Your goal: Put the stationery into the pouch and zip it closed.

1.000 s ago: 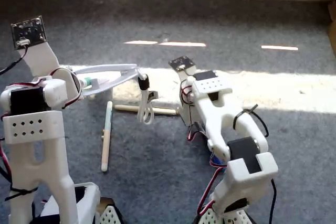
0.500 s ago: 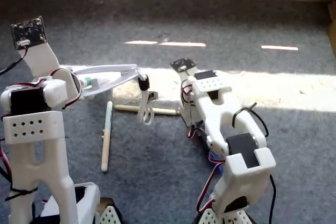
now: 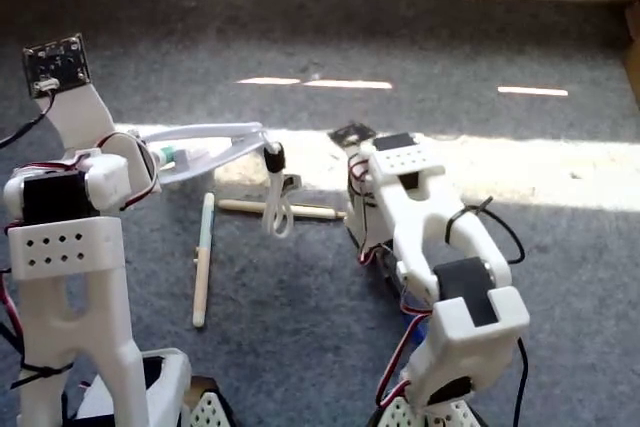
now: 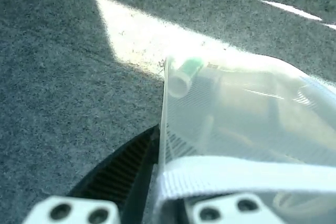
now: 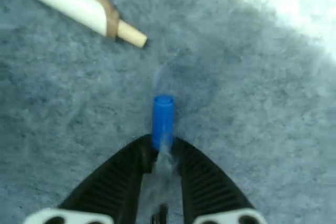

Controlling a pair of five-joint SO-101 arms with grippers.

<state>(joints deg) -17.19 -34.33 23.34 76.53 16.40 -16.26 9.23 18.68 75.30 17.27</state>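
In the high view, a clear plastic pouch with white webbing edges [image 3: 205,147] is held off the grey carpet [image 3: 300,347] at the end of the left arm [image 3: 70,227]. Its long axis runs sideways toward the right arm [image 3: 410,197]. A black zip pull [image 3: 272,157] and a white cord loop [image 3: 279,213] hang from its far end. A slim cream pen with a pale green band [image 3: 203,257] lies on the carpet beneath the pouch, its length running roughly away from the arm bases. A cream stick with a tan band [image 3: 290,210] lies crosswise, one end near the right arm.

In the left wrist view, the left gripper [image 4: 159,145] is seen clamped on the pouch's white-edged rim. A green-capped white tube [image 4: 182,73] is seen through the pouch wall.

In the right wrist view, the right gripper [image 5: 161,148] is closed around a blue plastic cylinder [image 5: 163,114], which points straight out beyond the jaws, above the carpet. The cream stick lies apart from it, its bare tip pointing toward the blue cylinder's side.
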